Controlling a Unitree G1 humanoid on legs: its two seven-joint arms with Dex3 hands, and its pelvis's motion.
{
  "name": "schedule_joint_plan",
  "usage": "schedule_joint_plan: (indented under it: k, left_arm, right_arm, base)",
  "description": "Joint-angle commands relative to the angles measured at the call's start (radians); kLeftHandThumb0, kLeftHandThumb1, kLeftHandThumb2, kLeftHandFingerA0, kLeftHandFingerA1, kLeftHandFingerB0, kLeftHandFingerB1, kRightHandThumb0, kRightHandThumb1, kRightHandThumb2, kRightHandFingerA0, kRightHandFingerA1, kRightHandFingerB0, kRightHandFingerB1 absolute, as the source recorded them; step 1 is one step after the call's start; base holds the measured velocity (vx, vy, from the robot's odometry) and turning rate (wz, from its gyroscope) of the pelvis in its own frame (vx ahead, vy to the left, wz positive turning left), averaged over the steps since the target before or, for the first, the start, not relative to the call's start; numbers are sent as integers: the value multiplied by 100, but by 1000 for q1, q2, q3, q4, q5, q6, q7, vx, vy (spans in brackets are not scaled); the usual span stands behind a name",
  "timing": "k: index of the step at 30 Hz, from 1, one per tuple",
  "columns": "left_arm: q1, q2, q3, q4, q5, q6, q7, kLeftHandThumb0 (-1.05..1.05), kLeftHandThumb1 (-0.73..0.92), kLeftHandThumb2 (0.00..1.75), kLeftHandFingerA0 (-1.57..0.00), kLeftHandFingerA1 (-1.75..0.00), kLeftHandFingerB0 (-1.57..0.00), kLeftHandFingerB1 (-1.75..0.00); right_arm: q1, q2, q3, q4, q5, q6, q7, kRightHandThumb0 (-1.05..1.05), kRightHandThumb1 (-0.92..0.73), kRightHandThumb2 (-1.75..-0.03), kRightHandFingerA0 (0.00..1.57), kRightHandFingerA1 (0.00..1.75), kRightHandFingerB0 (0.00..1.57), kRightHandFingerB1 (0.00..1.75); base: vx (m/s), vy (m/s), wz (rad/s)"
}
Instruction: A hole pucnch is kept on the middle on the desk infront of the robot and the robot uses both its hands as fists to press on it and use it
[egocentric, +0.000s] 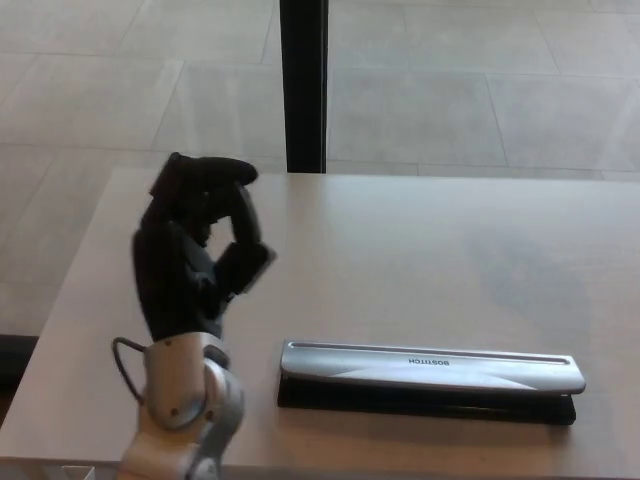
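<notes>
A pale, off-white table (400, 250) fills the lower part of the head view, its far edge running straight across. Beyond it lies a floor (450, 100) of large grey tiles (thin joints between them). A black upright post (303, 85) stands on that floor just behind the table's far edge, rising out of the top of the picture.

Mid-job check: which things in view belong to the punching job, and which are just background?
Part of the job:
hole punch, lying across the desk's near edge, nothing touching it
left hand, curled shut, raised left of the punch
desk, bearing the punch

Not part of it:
black post behind the desk
tiled floor
</notes>
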Motion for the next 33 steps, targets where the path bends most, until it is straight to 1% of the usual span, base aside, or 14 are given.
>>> schedule_joint_plan:
  k: [1, 4, 5, 6, 9, 10, 11, 12, 13, 20, 21, 23, 29, 33]
  left_arm:
    - [253, 552, 511, -288, -429, 533, -274, -9, 80, 88, -85, -175, -57, -145]
    - [349, 575, 637, -254, -433, 516, -246, -27, 58, 91, -97, -175, -81, -136]
    - [396, 577, 694, -231, -432, 506, -234, -43, 51, 103, -123, -135, -96, -116]
    - [416, 580, 716, -213, -436, 504, -238, -41, 57, 85, -100, -170, -86, -133]
    - [460, 581, 756, -164, -420, 462, -261, -46, 55, 85, -107, -166, -93, -123]
    - [488, 580, 773, -143, -417, 445, -281, -58, 49, 90, -117, -159, -101, -106]
    - [543, 574, 805, -98, -397, 420, -298, -65, 36, 98, -123, -149, -114, -82]
    - [588, 568, 833, -52, -378, 417, -291, -68, 34, 104, -133, -138, -108, -90]
    - [605, 567, 844, -6, -362, 400, -298, -69, 33, 105, -129, -138, -104, -88]
    - [672, 504, 911, 273, -322, 256, -345, -76, 35, 104, -141, -144, -122, -115]
    - [677, 487, 913, 297, -321, 248, -337, -78, 30, 100, -137, -152, -133, -128]
    - [692, 428, 917, 357, -316, 239, -302, -70, 33, 107, -132, -134, -110, -107]
    - [706, 357, 916, 524, -280, 174, -307, -67, 20, 101, -136, -134, -133, -123]
    - [721, 321, 905, 590, -273, 183, -325, -58, 18, 111, -115, -143, -99, -108]
  right_arm:
    - [257, -474, -549, 82, 499, 572, 280, -53, -66, -66, 91, 175, 82, 68]
    - [325, -490, -628, 215, 453, 525, 264, -62, -64, -69, 96, 175, 83, 70]
    - [344, -499, -668, 293, 442, 507, 248, -62, -61, -65, 98, 173, 86, 67]
    - [353, -504, -682, 332, 437, 486, 252, -64, -63, -67, 97, 166, 80, 70]
    - [372, -518, -706, 427, 424, 431, 278, -64, -63, -64, 100, 159, 77, 69]
    - [378, -514, -716, 448, 413, 419, 251, -69, -51, -89, 105, 133, 76, 72]
    - [392, -501, -736, 497, 399, 380, 211, -65, -66, -64, 94, 149, 76, 72]
    - [399, -491, -755, 552, 391, 341, 183, -69, -51, -92, 104, 129, 72, 75]
    - [401, -485, -762, 580, 382, 327, 158, -66, -71, -61, 98, 146, 69, 72]
    - [370, -462, -813, 804, 385, 221, 129, -63, -68, -63, 99, 143, 66, 78]
    - [363, -448, -815, 811, 387, 211, 121, -66, -54, -92, 107, 135, 62, 83]
    - [327, -425, -817, 887, 386, 183, 95, -61, -69, -68, 90, 163, 63, 91]
    - [285, -389, -806, 988, 365, 183, 37, -58, -70, -65, 86, 146, 55, 88]
    - [251, -390, -812, 1064, 367, 218, -45, -53, -65, -67, 91, 145, 60, 93]
  base:
    - [0, 0, 0]
    - [0, 0, 0]
    - [0, 0, 0]
    - [0, 0, 0]
    - [0, 0, 0]
    - [0, 0, 0]
    - [0, 0, 0]
    - [0, 0, 0]
    - [0, 0, 0]
    - [0, 0, 0]
    - [0, 0, 0]
    - [0, 0, 0]
    - [0, 0, 0]
    - [0, 0, 0]
